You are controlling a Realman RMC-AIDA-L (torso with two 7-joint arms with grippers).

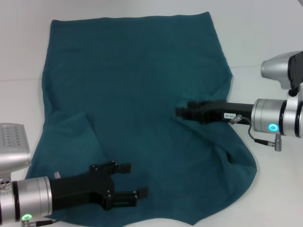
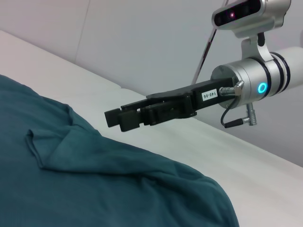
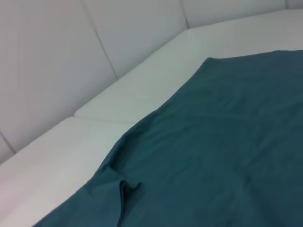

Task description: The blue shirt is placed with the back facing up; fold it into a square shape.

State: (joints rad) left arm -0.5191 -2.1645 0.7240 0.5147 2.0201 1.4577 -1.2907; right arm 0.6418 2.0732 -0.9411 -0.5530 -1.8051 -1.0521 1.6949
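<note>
White padded table [image 1: 265, 38] under everything, walls just as pale. The blue shirt [image 1: 137, 94] lies spread across most of it, both sleeves folded in over the body, wrinkled toward 4 o'clock. My right gripper [image 1: 182, 112] sits over the folded-in sleeve at 3 o'clock, fingers partly open, holding nothing. My left gripper [image 1: 135, 180] hovers over the collar end at 7 o'clock, fingers spread apart, also empty.
</note>
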